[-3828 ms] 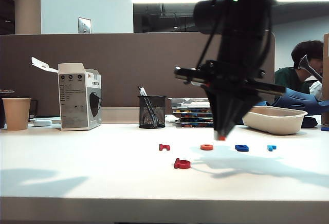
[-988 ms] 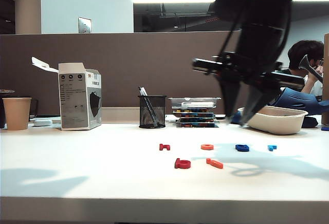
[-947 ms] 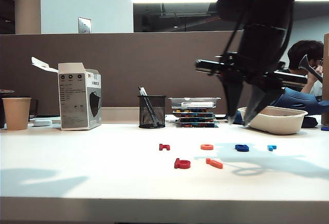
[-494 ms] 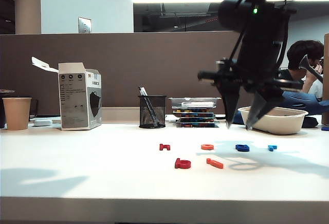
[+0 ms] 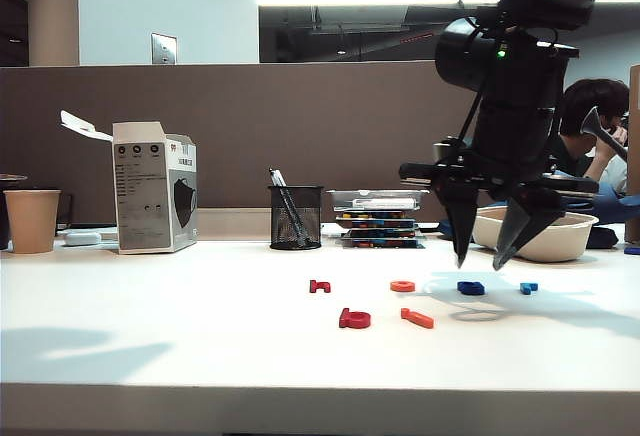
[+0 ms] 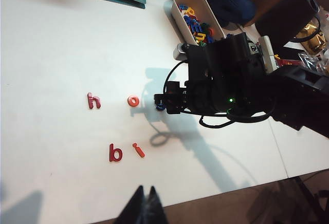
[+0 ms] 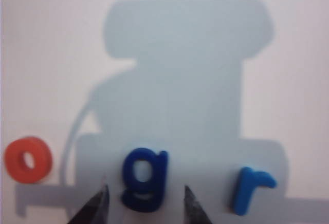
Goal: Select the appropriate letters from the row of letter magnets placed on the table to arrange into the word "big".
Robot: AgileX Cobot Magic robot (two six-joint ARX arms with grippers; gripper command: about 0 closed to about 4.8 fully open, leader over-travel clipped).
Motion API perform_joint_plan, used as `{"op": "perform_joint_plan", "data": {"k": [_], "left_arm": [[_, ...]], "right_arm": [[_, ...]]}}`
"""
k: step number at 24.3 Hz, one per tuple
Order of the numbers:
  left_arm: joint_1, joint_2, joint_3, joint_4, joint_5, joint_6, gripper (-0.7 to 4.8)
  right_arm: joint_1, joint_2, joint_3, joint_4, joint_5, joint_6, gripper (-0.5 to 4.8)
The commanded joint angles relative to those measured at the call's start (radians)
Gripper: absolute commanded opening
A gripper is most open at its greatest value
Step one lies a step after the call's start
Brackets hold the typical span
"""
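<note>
Far-left back edge of table (image 5: 150, 356): paper cup (image 5: 32, 220), then an opened carton (image 5: 155, 188); both well apart from the letters, no part in the task.
Back edge, middle: mesh pen holder (image 5: 297, 217), stack of flat cases (image 5: 378, 218) beside it.
Left gripper (image 6: 144, 208): parked high over the front edge, away from the letters; fingers look pressed together, holding nothing; judged idle so the other arm can work.
Row of letter magnets, left end: dark red "h" (image 5: 319, 285), not wanted, left where it is.
Front line, nearer the front edge: red "b" (image 5: 354, 318) with orange-red "i" (image 5: 418, 318) just beside it to the right; laid apart from the row, reads as the start of "big"; "i" lies tilted.
Row, middle: orange "o" (image 5: 402, 285), not wanted, stays in the row.
Dark blue "g" (image 7: 145, 179): in the row between "o" and light blue "r" (image 7: 250, 188), flat on the table; last letter needed.
Right gripper (image 7: 146, 204): above the "g", pointing down, fingers spread wide to either side of the letter, not touching it as far as visible; placed so, likely to descend and pinch it.
Back-right edge: pale tray (image 6: 181, 7) holding spare coloured letters.
Progress: two of three letters set; "g" not yet lifted; its spot is right of the "i".
</note>
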Motion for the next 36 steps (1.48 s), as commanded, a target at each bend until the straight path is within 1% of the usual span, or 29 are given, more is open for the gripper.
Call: {"op": "perform_joint_plan", "data": {"k": [1, 2, 5, 12, 20, 27, 30, 36], "left_arm": [[0.001, -0.002, 0.003, 0.006, -0.005, 0.005, -0.05], [0.001, -0.002, 0.003, 0.006, -0.005, 0.005, -0.05], [0.001, -0.002, 0.003, 0.006, -0.004, 0.005, -0.05], [0.001, -0.002, 0.003, 0.006, -0.005, 0.005, -0.05], [0.001, -0.002, 0.003, 0.006, -0.005, 0.005, -0.05], [0.001, -0.002, 0.003, 0.006, -0.005, 0.005, -0.05], [0.001, -0.002, 0.003, 0.006, -0.005, 0.005, -0.05], [0.001, -0.002, 0.003, 0.006, -0.005, 0.005, -0.05]], "right_arm": [[0.000, 0.016, 0.007, 0.027, -0.027, -0.007, 1.82], [0.000, 0.019, 0.007, 0.026, -0.026, -0.007, 1.82], [0.000, 0.042, 0.007, 0.025, -0.028, -0.007, 2.16], [0.000, 0.064, 0.007, 0.023, -0.031, -0.007, 2.11], [0.002, 0.064, 0.007, -0.049, -0.031, -0.007, 1.98], [0.008, 0.064, 0.007, -0.056, -0.029, -0.007, 1.97], [0.008, 0.064, 0.007, -0.056, -0.029, -0.007, 1.06], [0.008, 0.064, 0.007, -0.048, -0.027, -0.007, 1.01]]}}
